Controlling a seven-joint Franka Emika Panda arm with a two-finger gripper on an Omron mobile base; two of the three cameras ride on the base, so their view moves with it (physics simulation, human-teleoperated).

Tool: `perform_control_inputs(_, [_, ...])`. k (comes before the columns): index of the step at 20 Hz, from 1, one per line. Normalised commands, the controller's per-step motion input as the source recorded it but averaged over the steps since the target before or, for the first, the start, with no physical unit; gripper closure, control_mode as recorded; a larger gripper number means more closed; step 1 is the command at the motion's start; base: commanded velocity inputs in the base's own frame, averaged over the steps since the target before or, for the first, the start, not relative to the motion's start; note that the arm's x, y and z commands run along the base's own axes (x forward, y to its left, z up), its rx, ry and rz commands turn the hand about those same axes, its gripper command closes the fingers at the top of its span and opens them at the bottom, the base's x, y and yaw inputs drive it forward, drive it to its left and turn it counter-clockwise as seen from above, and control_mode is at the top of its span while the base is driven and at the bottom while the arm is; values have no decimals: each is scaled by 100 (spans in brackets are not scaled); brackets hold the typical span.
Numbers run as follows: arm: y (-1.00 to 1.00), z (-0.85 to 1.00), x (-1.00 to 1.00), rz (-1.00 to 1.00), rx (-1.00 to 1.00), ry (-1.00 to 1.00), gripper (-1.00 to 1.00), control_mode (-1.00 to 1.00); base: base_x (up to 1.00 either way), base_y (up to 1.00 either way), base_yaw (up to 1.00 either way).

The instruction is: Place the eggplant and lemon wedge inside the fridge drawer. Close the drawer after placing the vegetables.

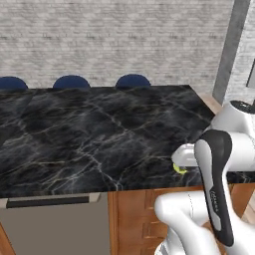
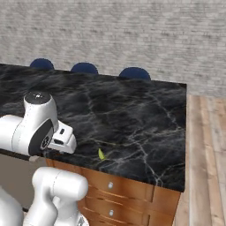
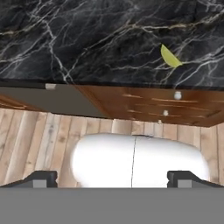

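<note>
1. The lemon wedge (image 3: 169,57) lies on the counter (image 1: 89,134), just ahead of the pincer (image 3: 112,178).
2. Pincer hangs released, grasping nothing.
3. Only the lemon wedge remains in view.

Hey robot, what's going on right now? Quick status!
Gripper open, holding nothing. Lemon wedge lies on black marble counter, near its front edge. Nothing blocks it.

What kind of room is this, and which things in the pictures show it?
Most likely a kitchen, at an island. A long black marble counter tops wooden drawers with small round knobs, blue stools stand at its far side, and a lemon wedge lies near its front edge.
</note>
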Motion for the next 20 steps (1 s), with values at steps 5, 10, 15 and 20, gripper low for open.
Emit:
perform_control_inputs(5, [-52,-10,78,7,2,0,-100,-100,0,0,0])
perform_control_inputs(10, [-71,-44,57,17,0,0,-100,-100,0,0,0])
perform_control_inputs(15, [-29,-62,37,14,0,0,-100,-100,0,0,0])
perform_control_inputs(20, [0,-43,25,0,-3,-2,-100,-100,0,0,0])
